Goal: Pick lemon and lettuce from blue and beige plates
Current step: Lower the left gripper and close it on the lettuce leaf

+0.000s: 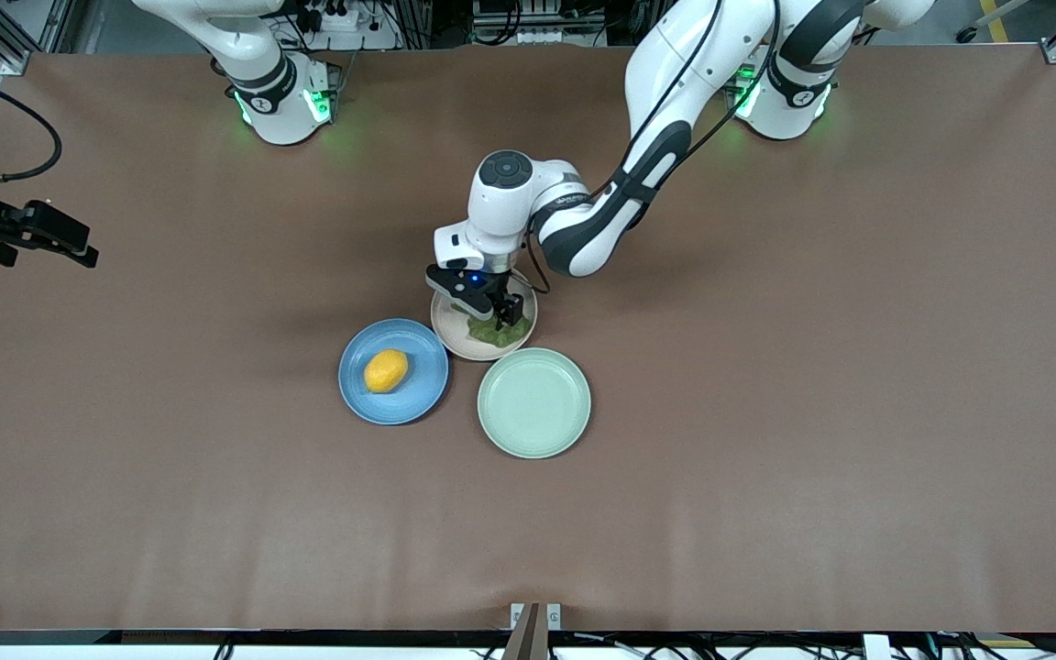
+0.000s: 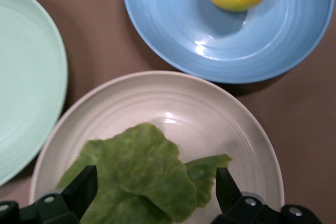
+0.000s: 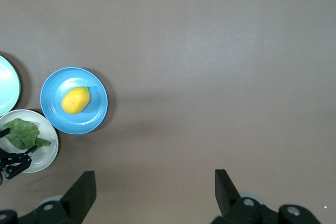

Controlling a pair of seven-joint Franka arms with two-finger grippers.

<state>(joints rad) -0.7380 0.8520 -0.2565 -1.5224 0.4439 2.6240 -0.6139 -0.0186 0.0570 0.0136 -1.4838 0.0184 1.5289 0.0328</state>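
While fingers spread: left gripper [image 1: 498,310] over lettuce [image 1: 499,334] | right gripper [image 3: 152,192] waits | lemon [image 1: 386,370] lies diagonal

Yellow-orange lemon [image 1: 386,370] on blue plate [image 1: 363,403]; green lettuce [image 1: 498,335] on beige plate [image 1: 455,339]; mint-green plate [image 1: 533,402]; brown tabletop [image 1: 766,412].

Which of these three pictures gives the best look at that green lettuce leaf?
The left wrist view: the lettuce fills its lower half, lying on the beige plate between the open left gripper fingers. In the front view the gripper hides part of the lettuce. The right wrist view shows the lettuce only small, at its edge.
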